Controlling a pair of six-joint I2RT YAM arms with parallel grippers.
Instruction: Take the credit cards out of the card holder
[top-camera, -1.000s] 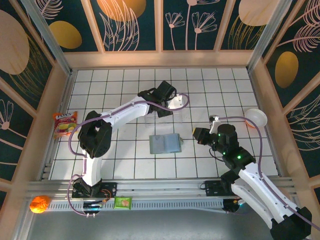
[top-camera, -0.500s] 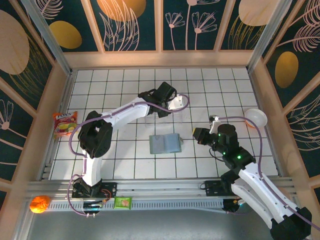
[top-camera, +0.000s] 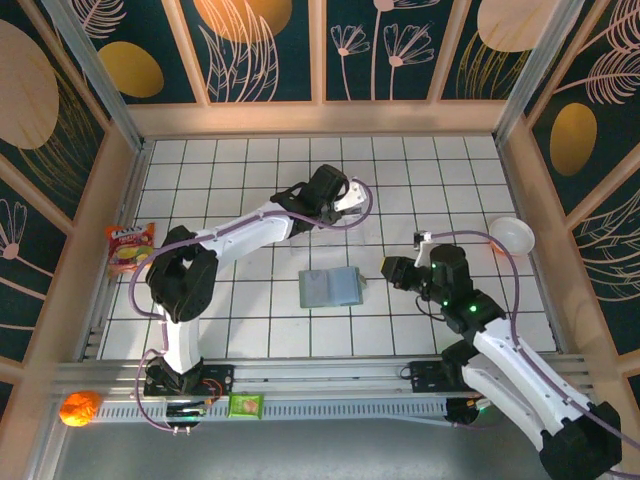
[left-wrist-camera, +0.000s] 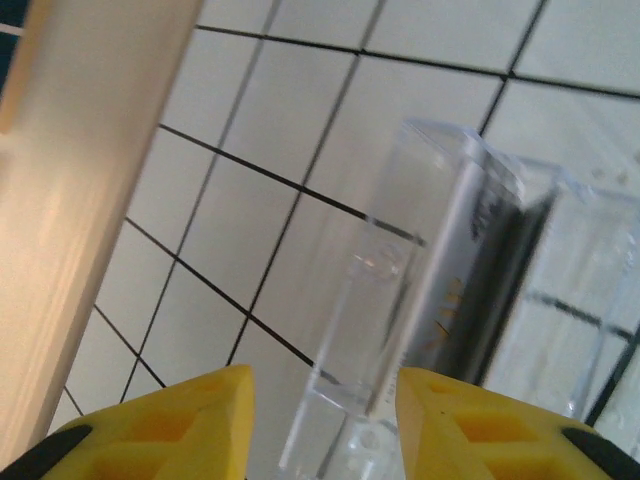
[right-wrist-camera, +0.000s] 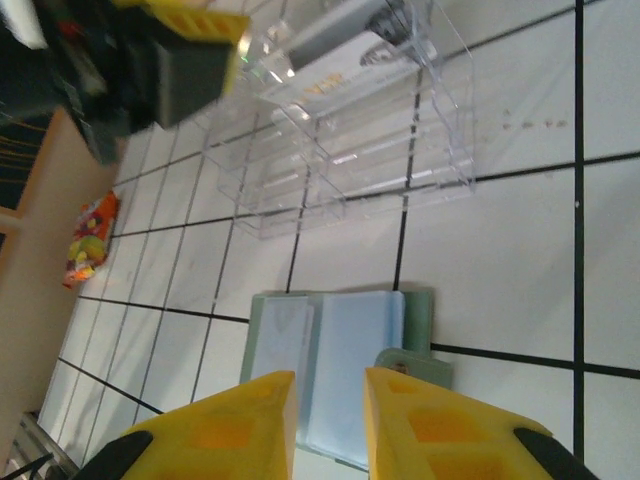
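A white tiled table (top-camera: 260, 330) with thin black grid lines carries the task's things. Near its middle the small flat grey-green card holder (right-wrist-camera: 420, 305) lies open, both matte panels flat on the tiles. Pale, slightly glossy rectangles cover its inner faces; whether these are cards or sleeves cannot be told.

Just beyond it stands a clear, hard-walled plastic organiser (right-wrist-camera: 350, 150), split into several narrow compartments with sharp, shiny edges. One thin, glossy credit card (left-wrist-camera: 470, 270), silver-grey with small gold marks, stands on edge in a compartment at the far end.

The left arm's blocky yellow fingers (left-wrist-camera: 180, 420) are parted to a moderate gap beside that end of the organiser and hold nothing; a clear corner of the box shows in the gap.

The right arm's yellow fingers (right-wrist-camera: 430, 420) hover to the right of the open card holder, separated by a narrow gap, nothing between them.

A white round bowl (top-camera: 512, 235) sits by the right wall and a crinkly red-and-yellow snack packet (top-camera: 130, 248) by the left.
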